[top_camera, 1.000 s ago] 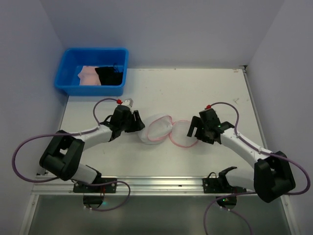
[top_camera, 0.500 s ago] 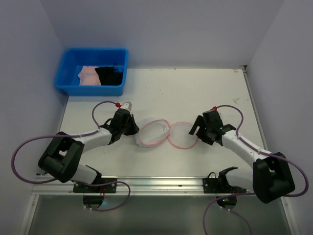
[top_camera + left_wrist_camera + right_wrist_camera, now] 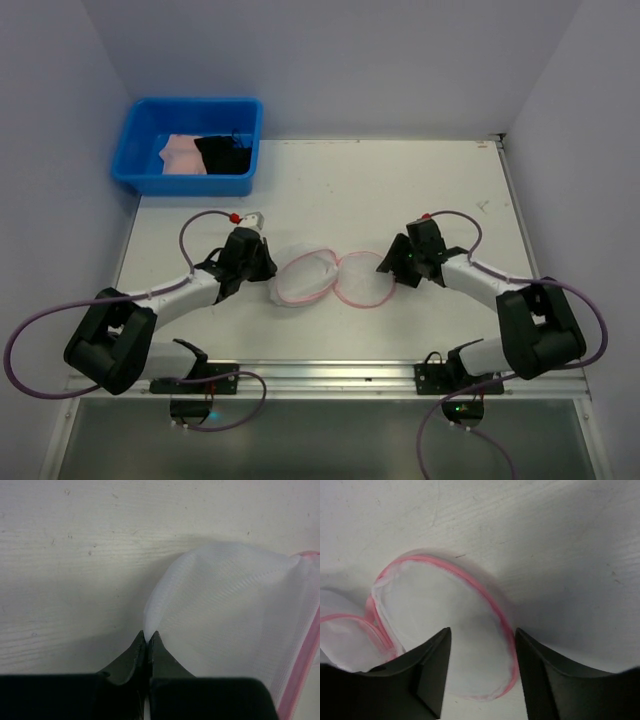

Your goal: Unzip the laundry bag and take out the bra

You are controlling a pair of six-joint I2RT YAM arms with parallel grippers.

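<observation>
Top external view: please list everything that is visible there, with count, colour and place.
table: one, white, fills the middle.
blue tub: one, blue, far left corner.
pink garment: one, pink, inside the tub, left part.
black garment: one, black, inside the tub, right part.
laundry bag: one, white mesh with pink rim, spread open in two round halves, table centre.
left gripper: one, black, shut on the bag's left mesh edge.
right gripper: one, black, open, at the bag's right rim.
</observation>
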